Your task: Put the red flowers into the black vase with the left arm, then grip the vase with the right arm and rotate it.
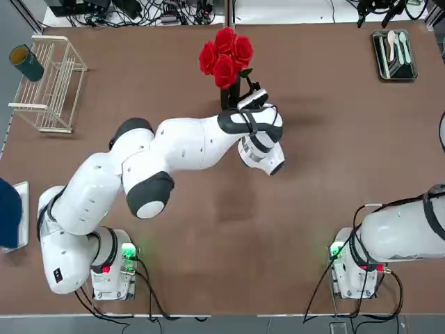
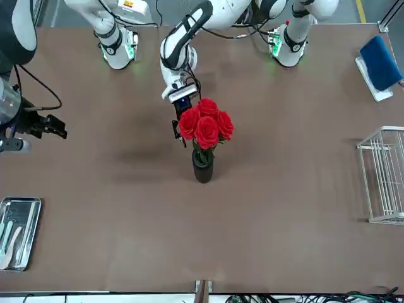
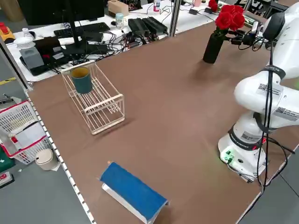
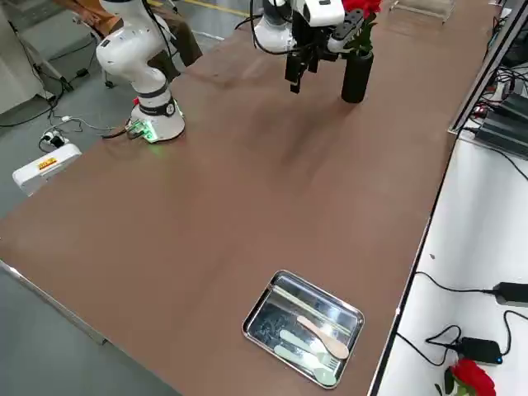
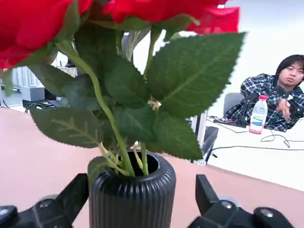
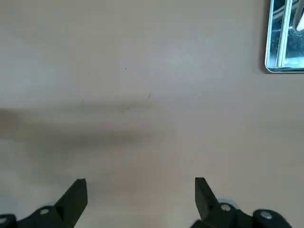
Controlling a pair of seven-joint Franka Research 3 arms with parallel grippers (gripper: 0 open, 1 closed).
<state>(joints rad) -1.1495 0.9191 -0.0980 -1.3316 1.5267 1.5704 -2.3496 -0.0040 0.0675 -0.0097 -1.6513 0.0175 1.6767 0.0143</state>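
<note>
- Red flowers (image 2: 206,128) standing stems-down in black vase (image 2: 202,169), upright on bench (image 2: 284,208), toward 12 o'clock of centre in the top view.
- Left pincer (image 5: 142,199) spread wide, level, one finger either side of the vase neck; seemingly not touching, gap hard to judge.
- Right pincer (image 6: 141,194) spread wide, empty, hovering over bare bench well apart from the vase, metal tray (image 6: 285,38) beyond it.
- Right arm (image 1: 400,236) parked at 4 o'clock.
</note>
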